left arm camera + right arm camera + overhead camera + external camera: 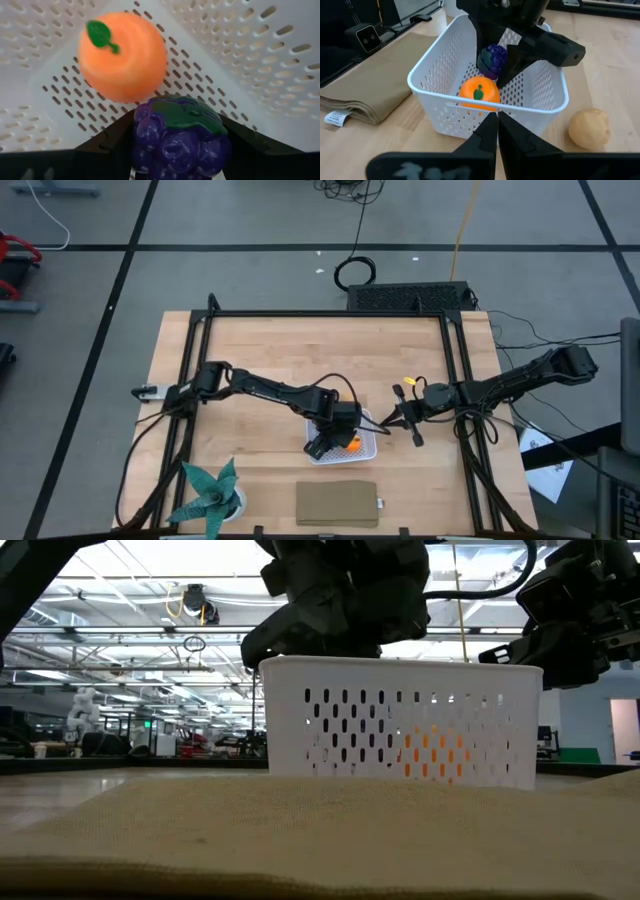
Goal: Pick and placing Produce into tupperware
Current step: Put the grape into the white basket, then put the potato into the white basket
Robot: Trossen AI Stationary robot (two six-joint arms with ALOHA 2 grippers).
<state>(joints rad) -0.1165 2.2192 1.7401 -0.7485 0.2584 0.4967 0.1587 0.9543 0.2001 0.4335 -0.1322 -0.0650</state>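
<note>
The white mesh tupperware [365, 442] stands near the middle of the table. The bright orange piece [479, 92] with a green leaf lies on its floor [55, 100]. My left gripper [335, 438] reaches down into the container and is part open around the dark purple grape piece [494, 56]. The tan-yellow piece [590, 129] rests on the wood beside the container. My right gripper [497, 131] hovers just right of the container, shut and empty. My left gripper has the purple grape piece between its fingers [107, 145]. The fingers come slanting down from above into the container. The piece's green leafy top [187, 117] faces outward, and the piece sits beside the orange piece [122, 55], just above the mesh floor.
A teal spiky plant in a white pot [212, 495] stands at the near left. A flat tan folded slab [338, 503] lies at the near edge in front of the container. Black frame rails [458, 410] run along the table's sides.
</note>
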